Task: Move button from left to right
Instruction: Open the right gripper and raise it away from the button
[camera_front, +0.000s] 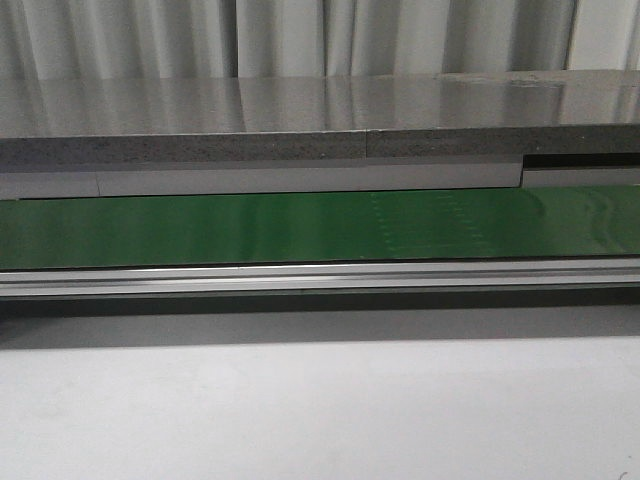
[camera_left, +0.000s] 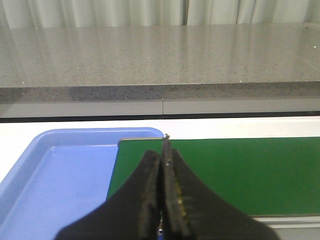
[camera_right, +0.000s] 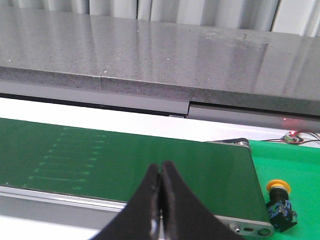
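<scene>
The button (camera_right: 279, 200) shows only in the right wrist view: a yellow-orange cap on a black body, lying on a bright green surface just past the end of the dark green conveyor belt (camera_right: 125, 160). My right gripper (camera_right: 160, 167) is shut and empty, over the belt's near edge, well short of the button. In the left wrist view my left gripper (camera_left: 163, 155) is shut with nothing held, above the belt's other end (camera_left: 240, 170) next to a blue tray (camera_left: 55, 175). Neither gripper nor the button appears in the front view.
A grey stone counter (camera_front: 300, 110) runs behind the belt (camera_front: 300, 228). An aluminium rail (camera_front: 300, 278) edges the belt at the front, and a pale table surface (camera_front: 300, 410) lies before it. Small wires and a circuit part (camera_right: 292, 137) sit behind the button.
</scene>
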